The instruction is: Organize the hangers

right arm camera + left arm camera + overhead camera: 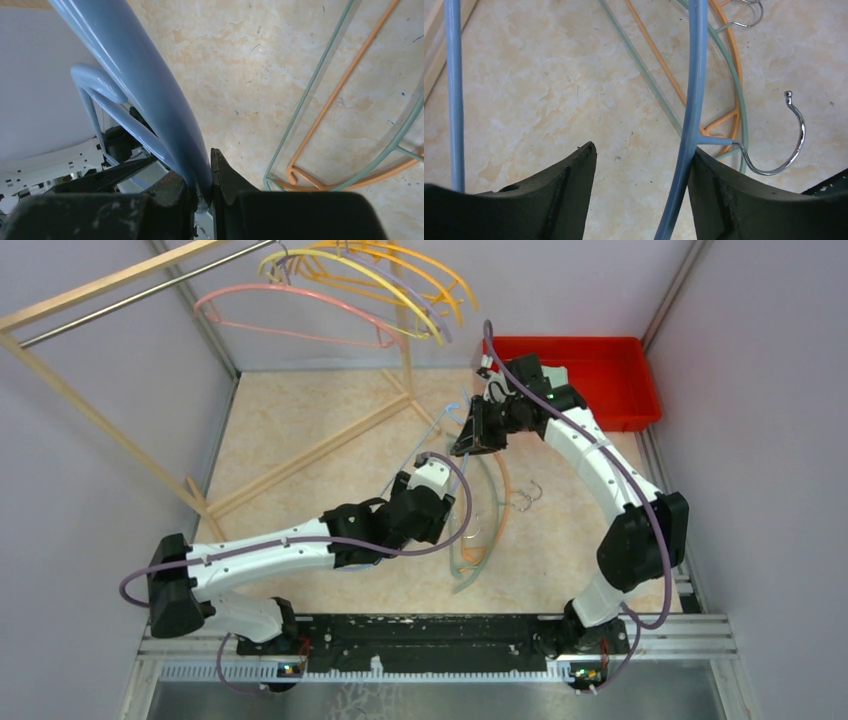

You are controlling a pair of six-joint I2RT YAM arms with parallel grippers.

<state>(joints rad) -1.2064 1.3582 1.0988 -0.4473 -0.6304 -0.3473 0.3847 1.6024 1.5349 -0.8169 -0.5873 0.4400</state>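
Plainly, what matters to us is how the thin blue plastic hanger (694, 75) sits in the left gripper (642, 155). In the left wrist view its curved upper bar runs from the top to the bottom of the frame through the gap. It lies against the finger on the right of the frame, while the other finger stands off to the left, so those jaws are apart. Its small metal hook (796, 140) branches off to the right just above that fingertip.

The right gripper (200, 172) has its jaws clamped on the same bar near the hanger's looped end, holding it clear of the pale marbled worktop (549, 75). We judge that the left jaws need only close across the bar, beside the hook stem.

A thin green hanger (639, 65) and a thin orange hanger (654, 50) lie flat on the worktop beneath. A cluster of yellow, orange and pink hangers (380, 285) hangs on the metal rail (130, 296) at the upper left of the top view.
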